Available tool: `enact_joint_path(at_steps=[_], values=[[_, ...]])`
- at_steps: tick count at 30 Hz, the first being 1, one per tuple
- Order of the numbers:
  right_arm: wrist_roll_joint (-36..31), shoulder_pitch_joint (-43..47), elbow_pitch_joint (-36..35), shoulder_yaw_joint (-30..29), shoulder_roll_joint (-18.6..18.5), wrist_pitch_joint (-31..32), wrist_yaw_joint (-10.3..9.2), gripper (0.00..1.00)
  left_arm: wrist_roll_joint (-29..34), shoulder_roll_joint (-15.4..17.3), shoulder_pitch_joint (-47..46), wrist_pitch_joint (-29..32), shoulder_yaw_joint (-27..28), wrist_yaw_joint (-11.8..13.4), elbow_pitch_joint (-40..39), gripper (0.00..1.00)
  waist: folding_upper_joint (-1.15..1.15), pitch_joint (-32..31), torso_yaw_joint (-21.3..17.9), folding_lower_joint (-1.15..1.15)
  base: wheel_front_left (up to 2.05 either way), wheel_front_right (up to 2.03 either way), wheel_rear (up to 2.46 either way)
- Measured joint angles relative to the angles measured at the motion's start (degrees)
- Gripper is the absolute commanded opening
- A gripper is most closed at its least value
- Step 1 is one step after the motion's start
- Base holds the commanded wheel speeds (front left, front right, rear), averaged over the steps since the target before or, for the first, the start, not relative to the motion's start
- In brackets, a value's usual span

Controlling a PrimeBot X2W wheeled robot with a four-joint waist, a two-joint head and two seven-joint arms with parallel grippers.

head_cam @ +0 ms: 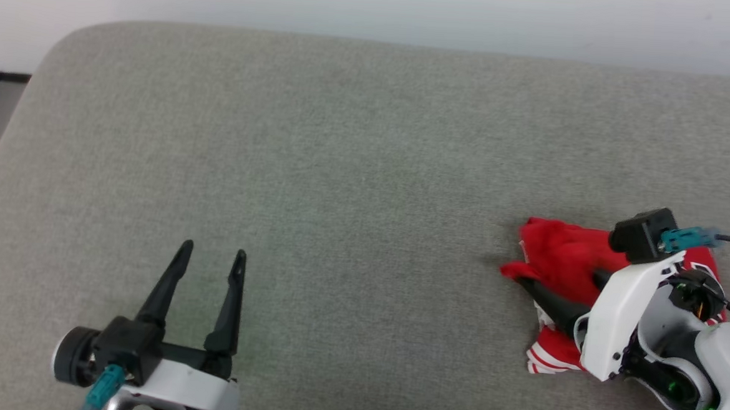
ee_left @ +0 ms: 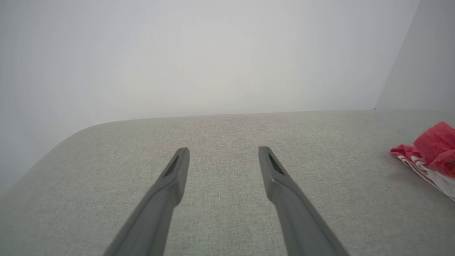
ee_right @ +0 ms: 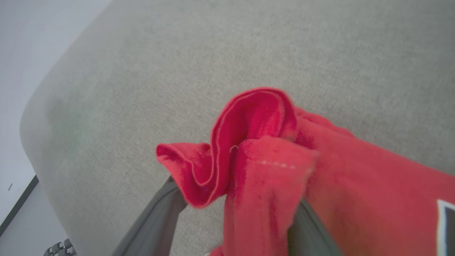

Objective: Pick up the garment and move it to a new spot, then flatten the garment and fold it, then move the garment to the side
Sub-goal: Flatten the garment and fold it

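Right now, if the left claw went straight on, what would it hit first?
Probably nothing: the left gripper points over bare grey cushion toward the white wall; the garment lies off to its right.

The red jersey (head_cam: 559, 253) is lying bunched in a loose heap toward the right of the grey upholstered surface (head_cam: 342, 166), striped red-and-white trim peeking out below

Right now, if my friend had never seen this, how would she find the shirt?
Look at the big grey padded surface and go to its right side, near the front edge. There the robot's right gripper pokes into a crumpled garment. It is the one bright red thing on the grey, with red-and-white stripes along an edge.
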Motion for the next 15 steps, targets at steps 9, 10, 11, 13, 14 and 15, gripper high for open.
enact_joint_path(at_steps=[9, 10, 11, 13, 14, 15], values=[[3.9, -0.6, -0.3, -0.6, -4.2, -10.8, 0.01, 1.0, -1.2, 0.5, 1.7, 0.0, 1.4, 0.0, 1.2, 1.0, 0.0, -2.9, -2.5, 0.0, 0.0, 0.0, 0.0], [4.2, -0.4, 0.2, -0.7, -4.7, -12.6, 0.01, 1.0, -1.5, 0.4, 2.0, 0.0, 1.5, 0.0, 1.5, 1.0, 0.0, -3.3, -2.8, 0.0, 0.0, 0.0, 0.0], [4.6, -0.2, 1.1, -0.9, -5.1, -14.4, 0.01, 1.0, -1.8, 0.4, 2.3, 0.0, 1.5, 0.0, 1.9, 1.0, 0.0, -3.6, -3.1, 0.0, 0.0, 0.0, 0.0], [4.9, 0.7, 3.5, -1.2, -5.7, -18.5, 0.0, 1.0, -2.3, 0.3, 2.6, 0.0, 1.6, 0.0, 2.6, 1.0, 0.0, -4.4, -3.7, 0.0, 0.0, 0.0, 0.0], [5.3, 1.1, 4.7, -1.4, -5.8, -20.4, 0.0, 1.0, -2.6, 0.3, 2.7, 0.0, 1.8, 0.0, 2.8, 1.0, 0.0, -4.8, -4.0, 0.0, 0.0, 0.0, 0.0], [5.5, 1.5, 5.9, -1.5, -5.9, -22.4, 0.0, 1.0, -3.1, 0.3, 2.8, 0.0, 1.9, 0.0, 3.1, 1.0, 0.0, -5.2, -4.3, 0.0, 0.0, 0.0, 0.0]])
